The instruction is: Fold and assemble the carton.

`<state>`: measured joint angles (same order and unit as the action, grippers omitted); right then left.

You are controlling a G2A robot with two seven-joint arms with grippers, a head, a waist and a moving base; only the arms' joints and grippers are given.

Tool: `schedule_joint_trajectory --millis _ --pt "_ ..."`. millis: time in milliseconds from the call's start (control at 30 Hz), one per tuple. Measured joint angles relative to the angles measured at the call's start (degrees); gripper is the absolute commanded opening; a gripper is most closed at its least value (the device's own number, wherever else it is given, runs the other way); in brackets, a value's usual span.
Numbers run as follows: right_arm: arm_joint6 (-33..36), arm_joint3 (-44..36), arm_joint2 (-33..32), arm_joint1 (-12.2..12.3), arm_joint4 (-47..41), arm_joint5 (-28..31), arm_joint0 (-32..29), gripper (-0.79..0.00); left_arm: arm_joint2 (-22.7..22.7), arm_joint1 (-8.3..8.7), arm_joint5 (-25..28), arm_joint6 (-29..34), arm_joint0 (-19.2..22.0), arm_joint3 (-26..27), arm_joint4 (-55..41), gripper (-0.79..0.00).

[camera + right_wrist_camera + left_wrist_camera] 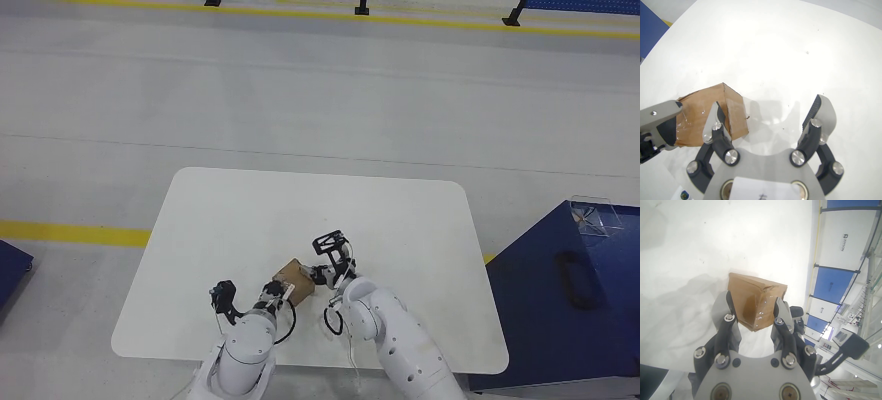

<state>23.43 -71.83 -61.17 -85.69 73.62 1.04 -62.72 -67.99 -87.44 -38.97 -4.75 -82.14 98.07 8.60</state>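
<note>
As it stands between the two grippers, carton (293, 272): small brown cardboard box, partly formed, near the front edge of the table, a little left of its middle.
Carton, surface: glossy clear tape across several faces; one corner creased and crumpled in the left wrist view.
Carton, seating: tilted on a corner in the left wrist view; whether its underside touches the table cannot be told.
Table (300, 210): white top with rounded corners, a few small dark specks.
Left gripper (753, 295): at the carton's near-left side, wrapped around the box.
Left gripper, fingers (731, 306): half open and opening, one on each side of the carton, not pinching it; in the right wrist view one grey fingertip overlaps the carton's upper edge.
Right gripper (767, 100): just beside the carton, on its right, low over the table.
Right gripper, fingers (817, 111): spread wide, gripping nothing; the finger nearer the box overlaps its taped side, contact uncertain; the other finger hangs over bare tabletop, well apart from the box.
Blue cabinet (570, 300): on the floor, just off the table's right end.
Yellow floor line (70, 233): on the grey floor, left of the table.
</note>
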Motion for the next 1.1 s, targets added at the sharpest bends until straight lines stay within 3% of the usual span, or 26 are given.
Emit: schedule_joint_trajectory --millis 33,233,300,467,567,600,700,733,800,900,1100 --pt "0.0 -0.5 -0.3 0.1 -0.2 0.4 -0.2 0.0 0.1 0.1 1.8 -1.7 -1.0 1.4 1.5 0.0" --pt "0.4 -3.6 -3.2 0.7 -1.0 -0.8 -1.2 0.0 2.1 1.59 18.4 -10.3 -7.0 4.0 20.1 0.0" --pt "1.0 -3.8 -3.7 0.6 -1.4 -2.7 -1.1 0.0 2.1 1.59 19.0 -12.0 -7.0 4.0 22.1 0.0" --pt "4.5 -0.8 -2.6 0.0 -1.4 -6.6 1.9 0.0 1.4 1.7 18.5 -8.9 -6.8 3.7 20.0 0.0" --pt "5.9 3.3 -0.7 -0.6 -1.6 -6.5 5.1 0.0 0.8 2.3 19.7 -6.3 -6.0 3.0 25.2 0.0" --pt "6.1 4.7 0.0 -0.9 -1.5 -6.4 6.2 0.0 0.7 2.66 21.1 -5.1 -5.8 2.8 28.0 0.0" --pt "6.0 9.4 2.7 -1.8 -1.3 -5.4 9.5 0.0 0.5 5.08 32.0 1.9 -5.9 0.1 43.4 0.0" --pt "5.7 10.8 3.8 -2.1 -1.2 -4.6 10.6 0.0 -0.9 6.01 36.9 2.8 -6.2 -2.0 52.0 0.0" --pt "5.2 12.7 5.3 -2.7 -1.3 -3.2 11.9 0.0 -2.5 6.57 41.0 0.5 -6.4 -3.7 63.2 0.0" --pt "5.3 15.7 7.7 -3.5 -1.7 -0.7 14.2 0.0 -4.2 6.89 42.0 -4.3 -7.5 -4.1 72.0 0.0" --pt "5.4 20.9 10.3 -5.3 -6.1 3.9 17.8 0.0 -3.3 7.43 41.9 -3.6 -9.4 -6.3 69.4 0.0"
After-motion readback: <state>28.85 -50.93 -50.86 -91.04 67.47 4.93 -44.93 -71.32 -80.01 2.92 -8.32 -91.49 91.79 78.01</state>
